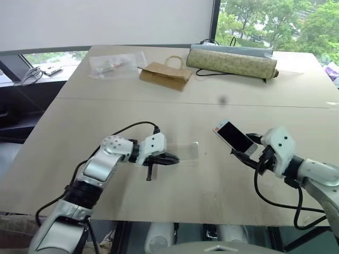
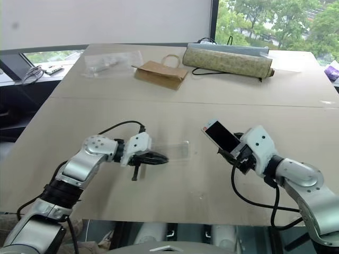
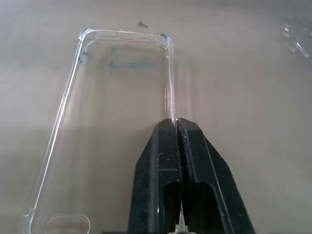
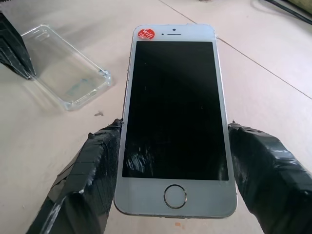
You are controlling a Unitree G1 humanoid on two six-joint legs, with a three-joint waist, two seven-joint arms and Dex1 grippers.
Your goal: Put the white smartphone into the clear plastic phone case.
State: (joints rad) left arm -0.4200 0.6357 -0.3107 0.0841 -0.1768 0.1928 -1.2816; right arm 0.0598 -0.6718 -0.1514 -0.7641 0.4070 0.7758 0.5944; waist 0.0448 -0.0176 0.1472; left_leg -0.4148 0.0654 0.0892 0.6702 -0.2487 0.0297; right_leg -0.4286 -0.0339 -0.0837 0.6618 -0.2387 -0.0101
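Holding the white smartphone (image 4: 174, 122) by its long edges above the table (image 1: 222, 180), the right claw (image 1: 249, 149) must next carry it left to the clear plastic phone case (image 3: 122, 131) lying there. The left claw (image 3: 176, 122) is clenched on the case's side wall, which the left wrist view makes plain; the right wrist view shows a red sticker (image 4: 146, 34) on the phone.

Pretty even daylight is thrown in from the window (image 1: 275, 24) at the far right, so the table (image 1: 159, 106) is brightly lit. Soft shadows are cast under both arms. Slight blur is seen in the left wrist view.
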